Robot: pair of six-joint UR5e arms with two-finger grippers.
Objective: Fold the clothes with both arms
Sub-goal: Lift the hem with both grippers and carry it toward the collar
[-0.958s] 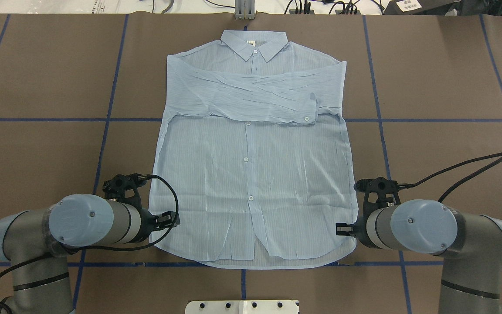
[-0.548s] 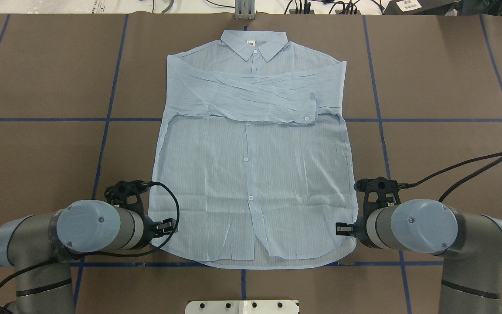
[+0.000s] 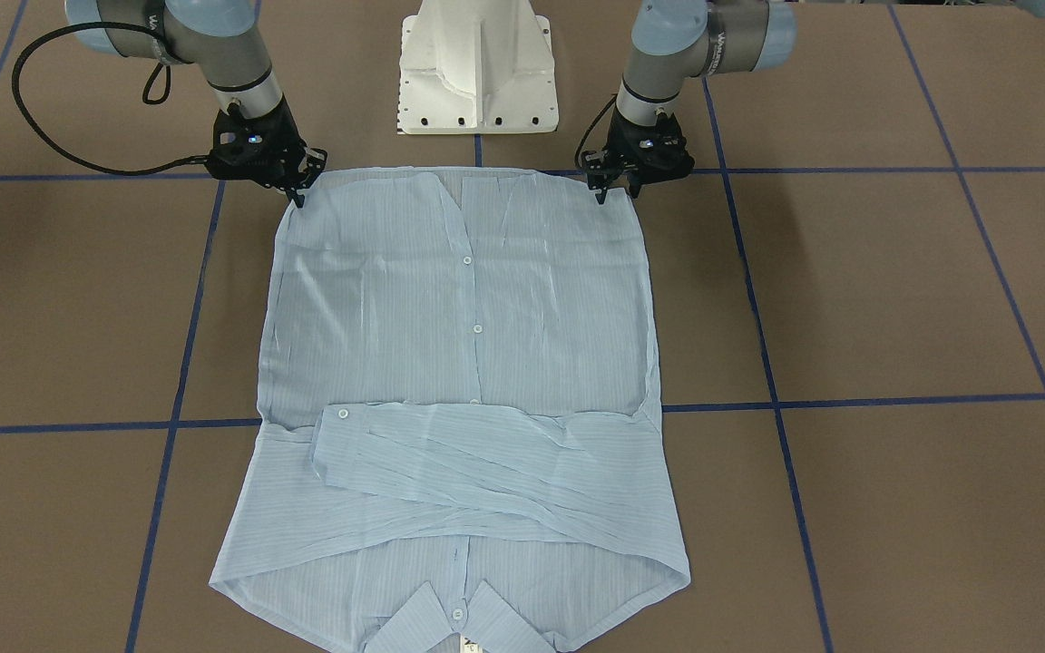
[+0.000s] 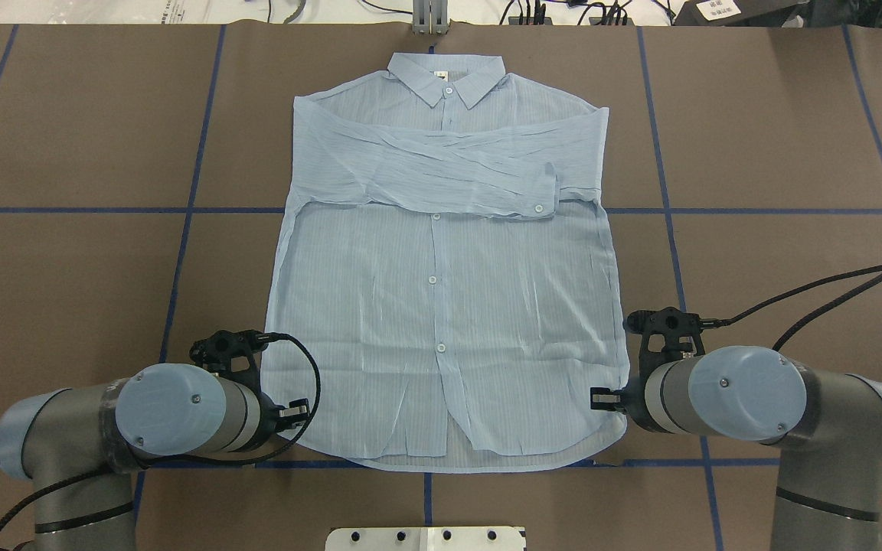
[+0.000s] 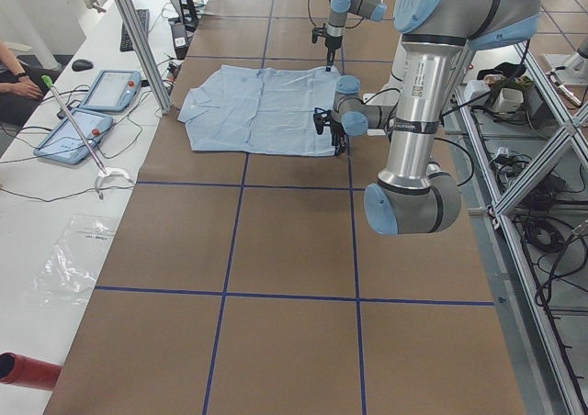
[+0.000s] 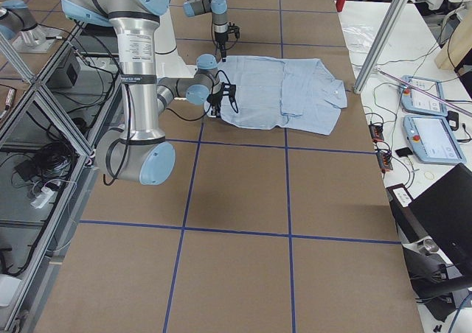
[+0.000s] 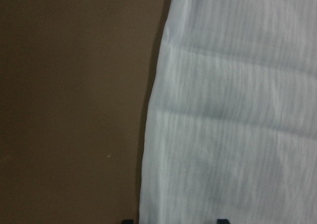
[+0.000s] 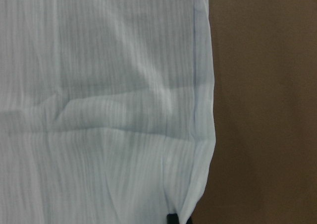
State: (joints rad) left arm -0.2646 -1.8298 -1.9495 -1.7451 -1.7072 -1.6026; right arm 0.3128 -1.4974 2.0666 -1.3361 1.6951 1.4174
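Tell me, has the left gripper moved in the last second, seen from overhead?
Yes. The left gripper has moved toward the robot, along the shirt side edge, nearer the blue tape line below its hem.

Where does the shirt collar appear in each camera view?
Exterior front-facing: collar, bottom centre.
Overhead exterior: top centre.
Exterior left: left end of the shirt.
Exterior right: shirt's right end.
Left wrist: not in view.
Right wrist: not in view.
Shared landmark: folded sleeves across the chest, next to it.
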